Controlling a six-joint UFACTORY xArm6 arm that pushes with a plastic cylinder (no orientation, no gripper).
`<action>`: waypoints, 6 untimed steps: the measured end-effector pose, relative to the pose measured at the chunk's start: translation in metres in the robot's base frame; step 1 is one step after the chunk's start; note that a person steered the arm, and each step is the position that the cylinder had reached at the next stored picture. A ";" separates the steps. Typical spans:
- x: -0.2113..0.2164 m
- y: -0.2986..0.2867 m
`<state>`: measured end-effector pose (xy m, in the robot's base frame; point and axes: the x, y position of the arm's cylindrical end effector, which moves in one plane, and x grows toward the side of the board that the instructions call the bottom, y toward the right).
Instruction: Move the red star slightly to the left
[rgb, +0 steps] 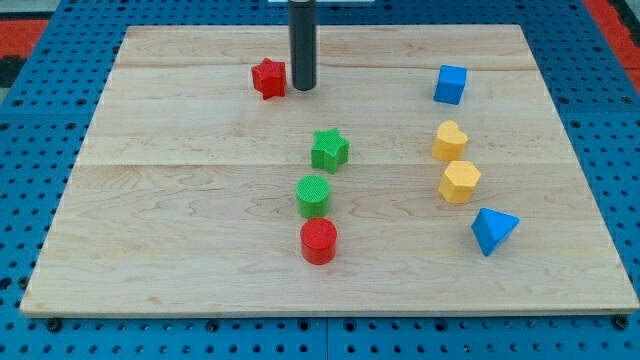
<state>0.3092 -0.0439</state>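
The red star (268, 78) lies on the wooden board near the view's top, left of centre. My tip (302, 88) stands just to the right of the red star, close beside it; a thin gap seems to show between them. The dark rod rises straight up out of the view's top edge.
A green star (329, 150), a green cylinder (313, 195) and a red cylinder (319, 241) lie in a line down the middle. At the right lie a blue cube (450, 84), a yellow heart (449, 141), a yellow hexagon (459, 182) and a blue triangular block (493, 230).
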 end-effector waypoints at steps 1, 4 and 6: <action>0.000 -0.047; -0.060 0.077; -0.058 0.198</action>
